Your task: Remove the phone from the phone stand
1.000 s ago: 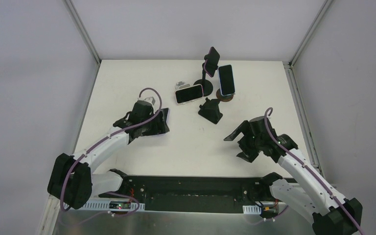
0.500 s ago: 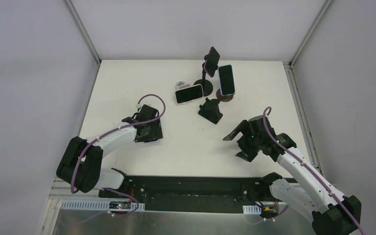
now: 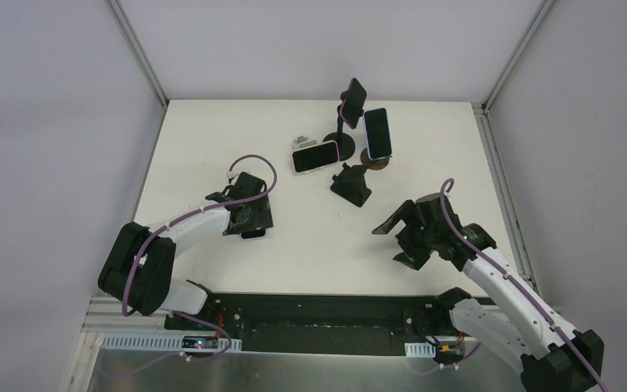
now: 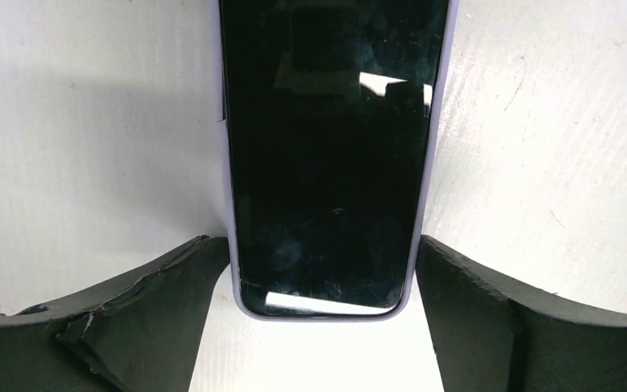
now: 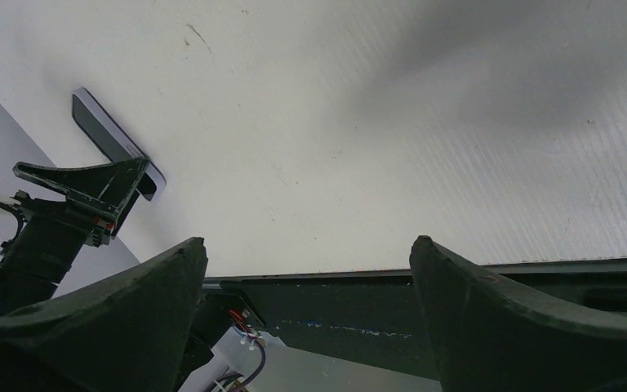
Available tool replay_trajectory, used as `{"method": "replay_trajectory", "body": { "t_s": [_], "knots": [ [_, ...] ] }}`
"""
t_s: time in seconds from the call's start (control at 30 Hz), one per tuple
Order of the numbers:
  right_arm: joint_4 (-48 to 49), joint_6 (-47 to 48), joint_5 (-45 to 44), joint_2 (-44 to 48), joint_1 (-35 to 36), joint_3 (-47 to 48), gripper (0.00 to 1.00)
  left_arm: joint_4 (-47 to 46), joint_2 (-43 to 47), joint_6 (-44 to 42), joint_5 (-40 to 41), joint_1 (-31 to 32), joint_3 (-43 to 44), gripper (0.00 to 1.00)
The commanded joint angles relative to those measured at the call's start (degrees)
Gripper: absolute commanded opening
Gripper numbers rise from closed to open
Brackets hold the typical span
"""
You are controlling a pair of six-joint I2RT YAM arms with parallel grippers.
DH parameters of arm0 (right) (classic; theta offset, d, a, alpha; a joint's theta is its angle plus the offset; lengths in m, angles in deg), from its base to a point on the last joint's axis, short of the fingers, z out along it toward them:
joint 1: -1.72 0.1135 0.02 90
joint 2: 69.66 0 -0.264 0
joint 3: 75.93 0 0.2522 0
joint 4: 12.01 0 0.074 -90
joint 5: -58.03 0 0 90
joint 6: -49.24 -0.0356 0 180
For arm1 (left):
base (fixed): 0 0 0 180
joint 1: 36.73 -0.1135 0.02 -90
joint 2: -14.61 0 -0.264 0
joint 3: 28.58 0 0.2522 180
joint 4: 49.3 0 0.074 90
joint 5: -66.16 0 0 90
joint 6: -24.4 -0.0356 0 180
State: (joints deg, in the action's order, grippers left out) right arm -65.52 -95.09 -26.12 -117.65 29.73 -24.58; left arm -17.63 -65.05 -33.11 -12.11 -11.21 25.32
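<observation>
A phone with a black screen and a lilac case (image 4: 326, 147) lies low on the white table, between the fingers of my left gripper (image 4: 322, 245). Both fingers are just beside its long edges near its lower end. In the top view the left gripper (image 3: 253, 222) is at the table's left middle, with the phone's end (image 3: 253, 234) showing under it. The phone also shows in the right wrist view (image 5: 118, 147). An empty black phone stand (image 3: 351, 184) sits at the centre back. My right gripper (image 3: 397, 243) is open and empty above the table's right side (image 5: 306, 245).
Three other phones rest on stands at the back: a dark one on a tall black stand (image 3: 353, 100), a blue one on a brown stand (image 3: 377, 133), and a pink-edged one on a white stand (image 3: 316, 156). The table's near edge meets a black rail (image 3: 318, 314).
My left gripper has swung the phone round and lowered it towards the table, moving slightly nearer. The right arm has hardly moved.
</observation>
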Motion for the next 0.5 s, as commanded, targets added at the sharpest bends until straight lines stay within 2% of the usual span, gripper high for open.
{"method": "replay_trajectory", "body": {
  "t_s": [0.0,0.13,0.23,0.47],
  "knots": [
    [-0.7,0.5,0.0,1.6,0.1,0.4,0.99,2.4,0.1,1.2,1.9,-0.1,0.4,0.93],
    [-0.9,0.4,0.0,1.8,0.1,0.5,0.99,4.1,0.9,1.3,2.2,-0.1,1.5,0.98],
    [-0.9,1.0,-0.5,1.6,0.1,0.6,0.99,5.5,2.5,0.5,3.2,-0.1,2.5,0.99],
    [-8.6,5.8,-8.6,0.9,0.1,4.2,0.99,11.1,6.9,-5.5,8.4,0.0,8.7,0.97]
  ]
}}
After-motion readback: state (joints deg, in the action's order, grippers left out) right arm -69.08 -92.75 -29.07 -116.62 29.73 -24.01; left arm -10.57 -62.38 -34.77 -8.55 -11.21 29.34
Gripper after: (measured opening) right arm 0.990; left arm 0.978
